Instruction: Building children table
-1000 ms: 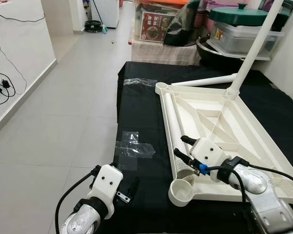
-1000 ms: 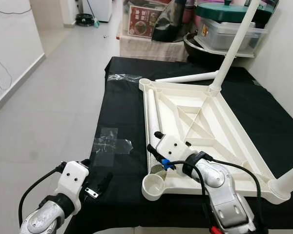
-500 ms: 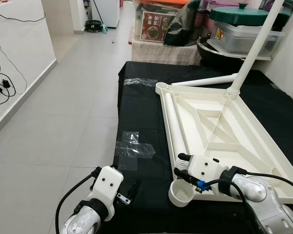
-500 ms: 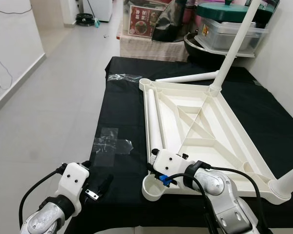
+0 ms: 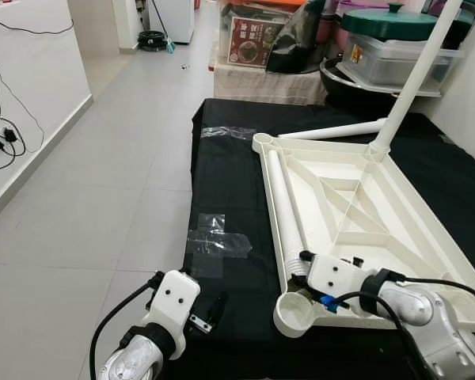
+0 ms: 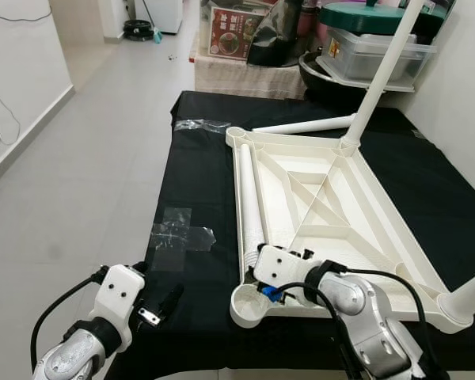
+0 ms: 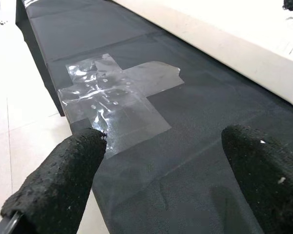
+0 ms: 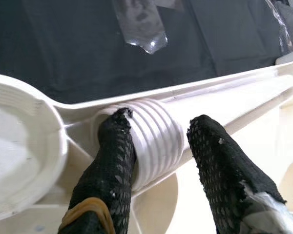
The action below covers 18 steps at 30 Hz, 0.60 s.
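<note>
A white plastic table top (image 5: 356, 207) lies upside down on a black cloth. One leg (image 5: 416, 79) stands upright in its far right corner, and another (image 6: 469, 295) stands at the near right corner. A loose leg (image 5: 283, 207) lies inside the left rim. My right gripper (image 5: 299, 269) is open and straddles its threaded end (image 8: 154, 134); one finger (image 8: 115, 146) touches the thread and the other stands apart. The near left socket (image 5: 294, 311) is empty. My left gripper (image 7: 161, 146) hovers open over the cloth near a tape cross (image 7: 115, 97).
A further loose leg (image 5: 332, 131) lies behind the table top. Boxes, bags and a green-lidded pot (image 5: 388, 24) crowd the back. Tiled floor (image 5: 79, 198) runs along the cloth's left edge, with cables (image 5: 0, 134) at the wall. A second tape patch (image 5: 228, 132) sits far left.
My right gripper has dropped from above the rim down to the loose leg's near end and now straddles its thread. The left arm has stayed put.
</note>
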Available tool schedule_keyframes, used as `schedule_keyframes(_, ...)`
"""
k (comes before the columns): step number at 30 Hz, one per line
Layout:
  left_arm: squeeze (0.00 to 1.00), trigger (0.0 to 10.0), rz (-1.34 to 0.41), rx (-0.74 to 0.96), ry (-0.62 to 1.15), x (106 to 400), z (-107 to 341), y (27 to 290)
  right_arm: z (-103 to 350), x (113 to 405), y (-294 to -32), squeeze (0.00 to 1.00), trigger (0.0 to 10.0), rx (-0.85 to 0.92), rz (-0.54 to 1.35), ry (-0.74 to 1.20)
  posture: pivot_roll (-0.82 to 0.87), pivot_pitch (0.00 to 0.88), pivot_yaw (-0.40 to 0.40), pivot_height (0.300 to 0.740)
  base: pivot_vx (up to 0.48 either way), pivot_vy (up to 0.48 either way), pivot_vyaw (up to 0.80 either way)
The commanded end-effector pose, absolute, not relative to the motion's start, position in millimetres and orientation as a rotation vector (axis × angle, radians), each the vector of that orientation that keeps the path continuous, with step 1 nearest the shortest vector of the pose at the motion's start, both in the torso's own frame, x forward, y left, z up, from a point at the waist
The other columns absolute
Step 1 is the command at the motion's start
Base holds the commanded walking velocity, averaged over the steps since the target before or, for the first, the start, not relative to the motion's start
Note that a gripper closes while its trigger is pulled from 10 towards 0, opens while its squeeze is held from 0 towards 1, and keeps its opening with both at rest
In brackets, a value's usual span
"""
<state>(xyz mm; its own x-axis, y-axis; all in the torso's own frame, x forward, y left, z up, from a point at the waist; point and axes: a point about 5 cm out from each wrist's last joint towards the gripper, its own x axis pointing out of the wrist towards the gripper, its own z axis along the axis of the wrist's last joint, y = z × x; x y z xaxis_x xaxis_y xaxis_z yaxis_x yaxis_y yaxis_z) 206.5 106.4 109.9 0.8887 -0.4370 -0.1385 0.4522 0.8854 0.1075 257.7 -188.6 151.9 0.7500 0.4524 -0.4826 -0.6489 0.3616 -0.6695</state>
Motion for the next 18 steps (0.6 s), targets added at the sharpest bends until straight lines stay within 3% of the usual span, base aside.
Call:
schedule_keyframes(1,0.00,10.0,-0.465,0.136,0.115,205.3,110.6,105.6,155.9,265.2,-189.9,0.00,10.0,-1.006,0.633,0.222,0.04,0.065,-0.101,0.740,0.000,0.000,0.00)
schedule_keyframes(18,0.00,10.0,-0.463,0.127,0.116,206.0,110.9,104.8,153.6,267.6,-175.9,0.00,10.0,-1.074,0.616,0.174,0.04,0.070,-0.106,0.740,0.000,0.000,0.00)
